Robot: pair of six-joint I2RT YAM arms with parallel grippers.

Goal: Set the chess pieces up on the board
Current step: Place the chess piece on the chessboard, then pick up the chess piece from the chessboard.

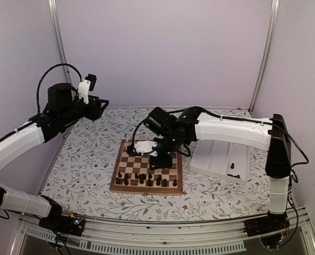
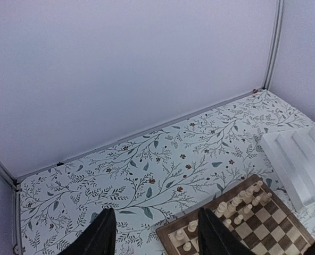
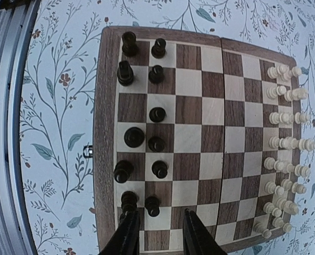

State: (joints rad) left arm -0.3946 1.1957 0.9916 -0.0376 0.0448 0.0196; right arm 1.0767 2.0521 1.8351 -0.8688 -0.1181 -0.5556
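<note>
The board (image 1: 171, 171) lies mid-table. Several dark chess pieces (image 1: 147, 180) stand in its two near rows; in the right wrist view they (image 3: 157, 114) fill two columns at the left of the board (image 3: 221, 133), with some squares bare. A few more dark pieces (image 1: 233, 169) lie in the white tray. My right gripper (image 1: 156, 159) hovers over the board, open and empty (image 3: 158, 226), a dark pawn (image 3: 152, 206) just beyond its fingertips. My left gripper (image 1: 101, 106) is raised at the back left, open and empty (image 2: 156, 234).
Cream pieces (image 3: 285, 143) stand in the board's far rows, also in the left wrist view (image 2: 242, 202). The white ridged tray (image 1: 216, 156) sits right of the board, also in the left wrist view (image 2: 301, 159). A floral cloth (image 1: 88, 154) covers the table; walls close it in.
</note>
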